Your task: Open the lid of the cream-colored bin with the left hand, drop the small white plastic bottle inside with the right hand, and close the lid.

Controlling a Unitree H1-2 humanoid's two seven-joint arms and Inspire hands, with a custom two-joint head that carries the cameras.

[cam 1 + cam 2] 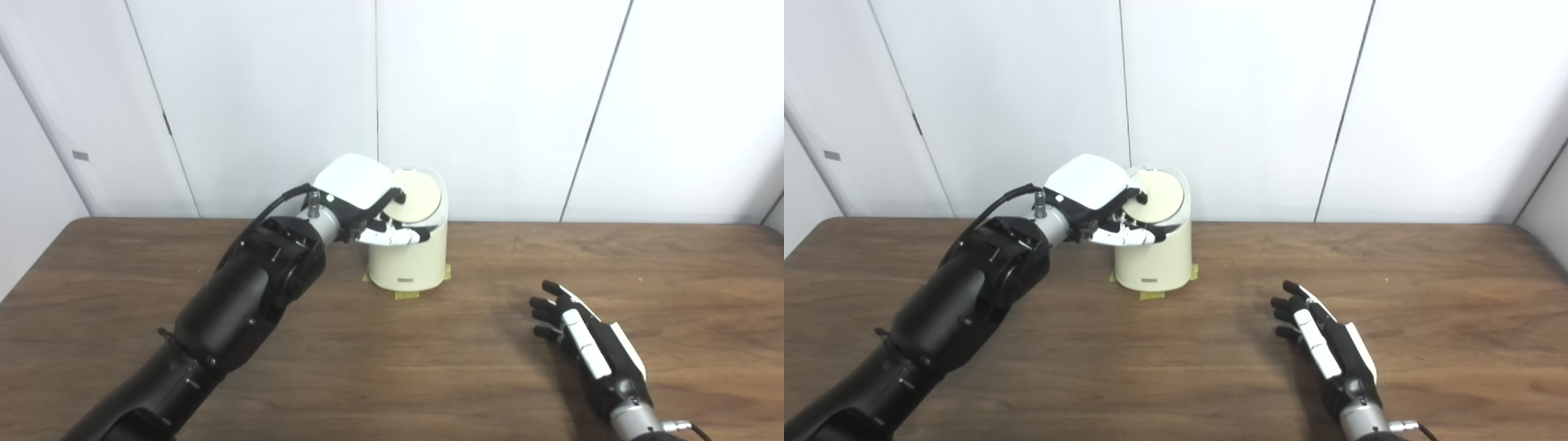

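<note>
Left eye view: left hand fingers on bin lid; label unreadable; right hand empty, spread.

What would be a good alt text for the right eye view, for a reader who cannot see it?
The robot's left hand is at the lid of a cream-colored bin taped to a brown wooden table. Its right hand is held empty above the table, fingers apart. No small white bottle is visible.
</note>
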